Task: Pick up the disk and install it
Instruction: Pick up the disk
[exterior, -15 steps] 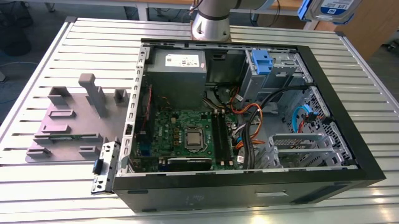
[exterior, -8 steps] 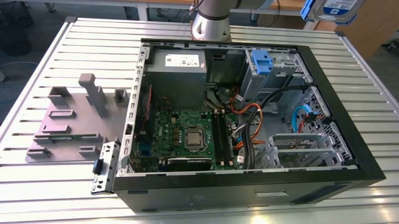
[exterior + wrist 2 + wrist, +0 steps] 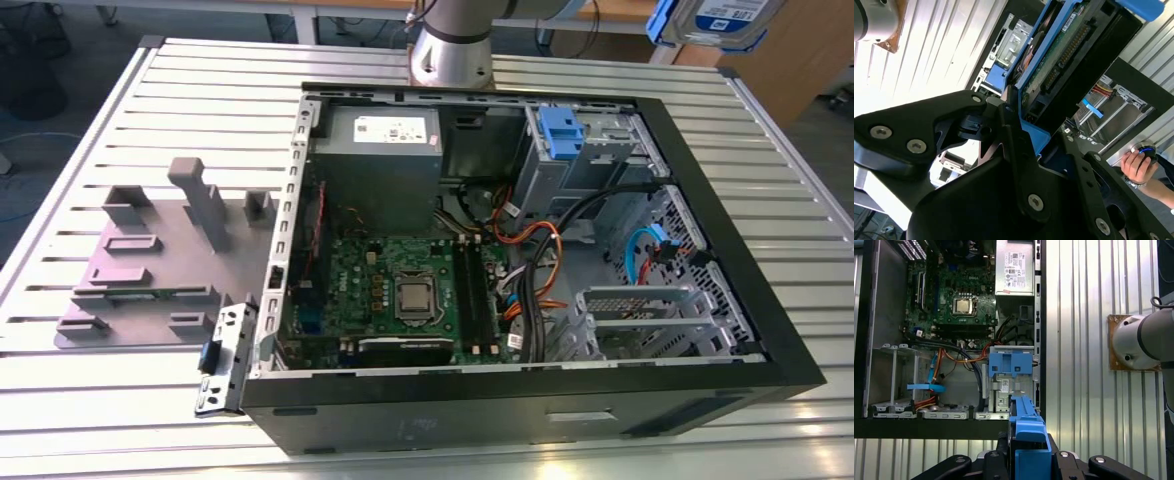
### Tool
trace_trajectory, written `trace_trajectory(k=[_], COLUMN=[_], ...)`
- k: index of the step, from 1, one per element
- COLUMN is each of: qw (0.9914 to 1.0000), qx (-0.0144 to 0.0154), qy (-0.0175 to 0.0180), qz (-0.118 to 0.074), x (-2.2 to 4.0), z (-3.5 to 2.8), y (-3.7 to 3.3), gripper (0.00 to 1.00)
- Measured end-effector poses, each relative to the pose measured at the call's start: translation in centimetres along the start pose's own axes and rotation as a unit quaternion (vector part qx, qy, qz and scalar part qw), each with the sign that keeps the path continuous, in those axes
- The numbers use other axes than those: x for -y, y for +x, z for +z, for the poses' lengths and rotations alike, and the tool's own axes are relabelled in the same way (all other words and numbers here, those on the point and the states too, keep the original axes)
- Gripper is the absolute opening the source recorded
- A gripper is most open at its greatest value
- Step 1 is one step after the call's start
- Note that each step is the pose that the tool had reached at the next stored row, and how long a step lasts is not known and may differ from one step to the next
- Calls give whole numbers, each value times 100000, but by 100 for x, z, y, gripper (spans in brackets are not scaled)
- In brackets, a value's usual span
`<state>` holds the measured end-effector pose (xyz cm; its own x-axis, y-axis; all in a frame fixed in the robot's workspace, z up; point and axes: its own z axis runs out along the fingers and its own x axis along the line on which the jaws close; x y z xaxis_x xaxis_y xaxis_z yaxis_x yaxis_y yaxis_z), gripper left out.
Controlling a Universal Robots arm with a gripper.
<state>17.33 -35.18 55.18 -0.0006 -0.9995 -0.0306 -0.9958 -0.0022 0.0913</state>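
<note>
The open tower case [image 3: 534,400] lies on its side on the slatted metal table [image 3: 134,420]. Inside sit a green motherboard [image 3: 400,290], a grey power supply [image 3: 380,150] with a white sticker, orange and black cables [image 3: 534,250], and a grey drive bay [image 3: 594,160] with a blue latch [image 3: 561,128]. A grey moulded fixture [image 3: 147,270] stands beside the case on the exterior view's left. The disk [image 3: 714,18] hangs in open air above the case's far corner, on the exterior view's right and clear of the rim. The jaws are clamped on its blue carrier [image 3: 1029,435]. Its face has a white-and-blue label, but I can't make out the print. A person's hand [image 3: 1136,162] rests beyond the case.
</note>
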Motion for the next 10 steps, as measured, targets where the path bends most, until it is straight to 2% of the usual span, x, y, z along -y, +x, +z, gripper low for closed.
trace_trajectory(k=[10], qw=[100000], qx=[5], qy=[-3], qz=[-8], x=[-7], z=[2], y=[60], gripper=[37])
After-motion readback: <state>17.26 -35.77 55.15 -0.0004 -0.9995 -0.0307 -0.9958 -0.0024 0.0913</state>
